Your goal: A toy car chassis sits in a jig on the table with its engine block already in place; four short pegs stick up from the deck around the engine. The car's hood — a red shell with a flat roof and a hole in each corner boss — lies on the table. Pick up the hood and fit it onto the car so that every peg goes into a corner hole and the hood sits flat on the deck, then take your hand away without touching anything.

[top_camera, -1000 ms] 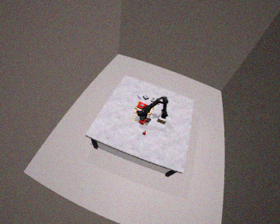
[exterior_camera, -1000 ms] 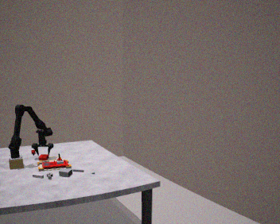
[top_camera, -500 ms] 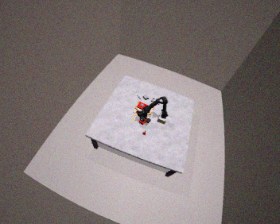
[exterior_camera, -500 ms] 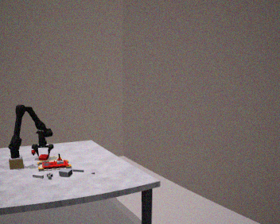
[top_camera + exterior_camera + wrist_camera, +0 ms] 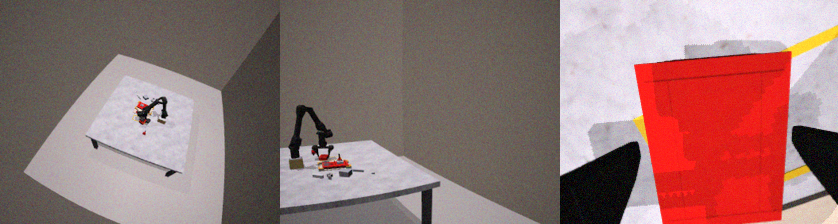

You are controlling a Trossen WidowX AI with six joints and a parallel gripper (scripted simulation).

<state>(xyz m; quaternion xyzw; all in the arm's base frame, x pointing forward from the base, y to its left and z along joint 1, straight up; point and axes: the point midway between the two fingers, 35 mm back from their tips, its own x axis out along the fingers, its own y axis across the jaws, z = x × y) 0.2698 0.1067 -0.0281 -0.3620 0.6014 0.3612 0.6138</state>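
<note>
— While the gripper [image 5: 712,172] hangs over the table [image 5: 119,119], where does the hood [image 5: 715,137] lie from it?

— Straight below, between the two black fingers. In the wrist view the red shell fills the middle of the frame, one finger to either side, neither touching it. Its long axis runs up and down that view, so the fingers face its two long sides, across the narrow way.

— And the jaws?

— Spread wide, with nothing between them but air above the hood.

— Is the hood square to them?

— Nearly; its edges lean a little off the line of the fingers, a slight twist by my judgement.

— How is the arm set?

— From the exterior view it rises from its base [image 5: 296,163], bends over at the elbow and points the wrist down at the hood, which lies on the table just behind the chassis in its jig [image 5: 334,164].

— So the coming move?

— Likely a straight drop, then closing on the long sides. The hood is not yet grasped.
</note>
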